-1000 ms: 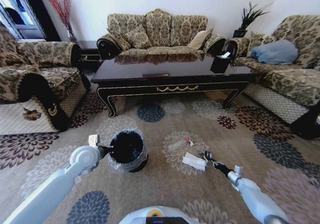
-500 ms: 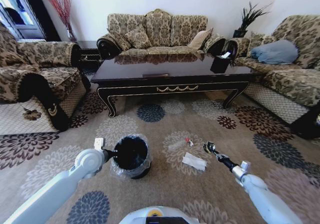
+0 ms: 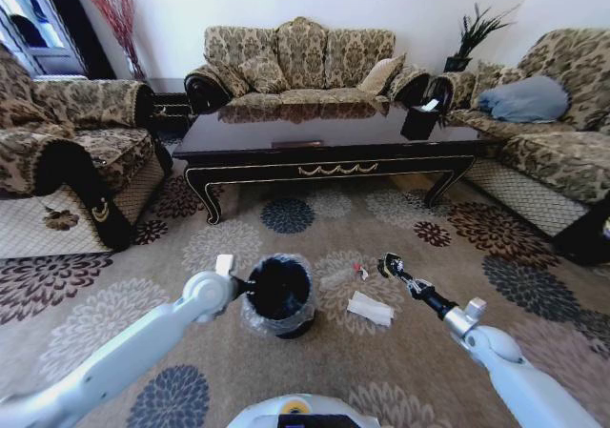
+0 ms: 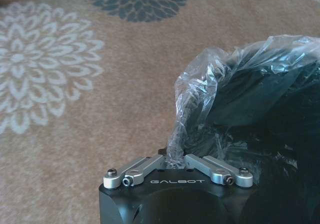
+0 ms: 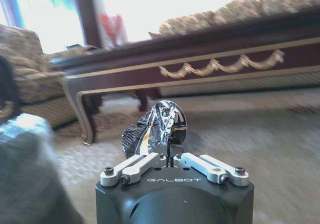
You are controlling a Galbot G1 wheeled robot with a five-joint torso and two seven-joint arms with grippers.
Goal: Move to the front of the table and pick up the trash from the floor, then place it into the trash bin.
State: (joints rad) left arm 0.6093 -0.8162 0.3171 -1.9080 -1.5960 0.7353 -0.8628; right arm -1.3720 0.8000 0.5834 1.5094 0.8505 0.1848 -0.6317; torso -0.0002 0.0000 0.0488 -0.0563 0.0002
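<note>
The black trash bin (image 3: 279,296) with its clear bag liner stands on the flowered carpet floor (image 3: 172,352) in front of the table (image 3: 324,134). My left gripper (image 3: 250,282) is shut on the bin's rim; the left wrist view shows the left gripper (image 4: 174,159) pinching the liner (image 4: 200,89). Right of the bin, my right gripper (image 3: 390,265) hangs above the floor, shut on a crumpled shiny wrapper (image 5: 157,126) that sticks up from the right gripper (image 5: 167,157). A crumpled white paper (image 3: 370,308) and a clear bottle (image 3: 338,277) with a red cap lie on the carpet between bin and right gripper.
Patterned sofas stand to the left (image 3: 67,161), behind the table (image 3: 300,61) and to the right (image 3: 543,132). A black tissue box (image 3: 419,121) sits on the table's right end. Open carpet lies all around the bin.
My left arm has dragged the bin to the right, closer to the paper and bottle. My right gripper has risen from beside the white paper, with the wrapper in it.
</note>
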